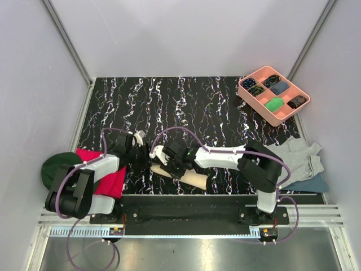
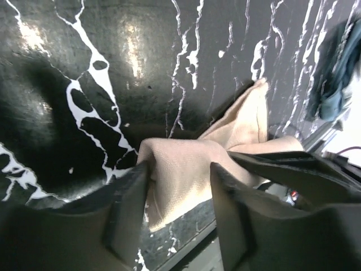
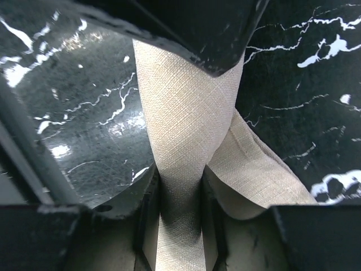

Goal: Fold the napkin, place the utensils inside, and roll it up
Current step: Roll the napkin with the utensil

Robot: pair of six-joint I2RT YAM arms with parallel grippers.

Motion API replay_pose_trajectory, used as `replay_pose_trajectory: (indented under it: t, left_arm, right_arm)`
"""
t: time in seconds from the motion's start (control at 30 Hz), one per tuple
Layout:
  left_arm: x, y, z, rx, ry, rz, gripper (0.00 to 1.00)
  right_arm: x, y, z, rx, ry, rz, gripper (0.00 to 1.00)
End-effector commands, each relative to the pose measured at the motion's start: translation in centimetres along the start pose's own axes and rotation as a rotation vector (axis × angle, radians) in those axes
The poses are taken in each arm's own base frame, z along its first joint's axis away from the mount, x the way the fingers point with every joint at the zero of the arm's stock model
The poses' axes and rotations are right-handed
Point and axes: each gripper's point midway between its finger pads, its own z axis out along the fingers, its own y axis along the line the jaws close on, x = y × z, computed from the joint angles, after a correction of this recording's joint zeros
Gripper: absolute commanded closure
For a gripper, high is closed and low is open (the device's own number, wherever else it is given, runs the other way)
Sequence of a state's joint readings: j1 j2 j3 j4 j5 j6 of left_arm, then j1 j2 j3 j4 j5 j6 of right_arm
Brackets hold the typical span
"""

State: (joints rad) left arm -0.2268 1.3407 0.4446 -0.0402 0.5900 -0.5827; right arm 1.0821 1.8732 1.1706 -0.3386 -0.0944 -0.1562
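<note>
Pinching the napkin (image 3: 186, 113) with the right gripper (image 3: 180, 178): clamped on a narrow band of the beige cloth, fingers (image 3: 145, 226) pressed to either side. Running up out of that grip and crossing over a second fold that spreads to the right. Straddling another part of the cloth with the left gripper (image 2: 180, 166): spread apart, one finger on each side; cannot tell whether touching the cloth. Seen from above, lying as a long folded bundle on the black marbled table (image 1: 197, 107), close to its near edge and roughly midway between the two arm bases, slanting from upper left to lower right. Meeting over the bundle's left end, left gripper just beside right, the right arm reaching in across the table from its base. To the left, partly under the left arm, a red cloth (image 1: 113, 183), touching a dark green thing (image 1: 53, 166) at the table's left edge. To the right, beside the right arm's elbow, a grey cloth (image 1: 296, 155) touching a blue cloth (image 1: 310, 185). At the far right corner, well apart from the napkin, a pink tray (image 1: 257, 106) split into compartments, dark small items in most and a bright green one in one.
</note>
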Motion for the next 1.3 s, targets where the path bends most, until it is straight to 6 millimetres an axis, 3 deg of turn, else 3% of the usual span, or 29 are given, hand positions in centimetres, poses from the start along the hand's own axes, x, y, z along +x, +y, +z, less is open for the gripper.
replay_pose_trajectory:
  t: [0.0, 0.13, 0.17, 0.27, 0.53, 0.7, 1.03, 1.2, 1.23, 1.27]
  left_arm:
    - [-3.2, -0.9, -1.7, -0.033, -0.118, 0.072, 0.43]
    - [-3.7, -1.2, -2.6, -0.029, -0.175, 0.100, 0.42]
    - [-3.8, -1.7, -2.9, -0.010, -0.192, 0.111, 0.42]
    - [-3.8, -2.5, -3.4, 0.028, -0.225, 0.131, 0.43]
    - [-2.2, -2.3, -3.0, 0.075, -0.194, 0.109, 0.47]
    - [-0.6, -1.9, -2.6, 0.107, -0.161, 0.087, 0.51]
    - [0.6, -1.5, -2.0, 0.149, -0.142, 0.063, 0.62]
    - [0.9, -1.2, -1.5, 0.150, -0.126, 0.050, 0.78]
    - [0.9, -1.2, -1.4, 0.151, -0.124, 0.049, 0.81]
    - [0.9, -1.2, -1.4, 0.150, -0.123, 0.049, 0.87]
  right_arm:
    - [2.1, 2.4, 0.8, -0.237, 0.063, 0.126, 0.69]
    - [1.6, 3.3, -0.2, -0.433, 0.038, 0.225, 0.69]
    - [1.4, 2.7, -0.4, -0.457, 0.029, 0.262, 0.69]
    - [0.9, 3.0, -1.0, -0.590, 0.016, 0.326, 0.71]
    - [0.4, 2.8, -1.5, -0.781, 0.015, 0.438, 0.71]
    - [0.6, 2.0, -0.9, -0.819, 0.020, 0.490, 0.71]
    - [0.4, 0.7, -0.3, -0.856, 0.017, 0.549, 0.71]
    - [0.3, 0.2, -0.1, -0.833, 0.018, 0.552, 0.69]
    - [0.3, 0.2, -0.1, -0.825, 0.018, 0.548, 0.67]
    - [0.0, 0.0, -0.3, -0.813, 0.014, 0.548, 0.59]
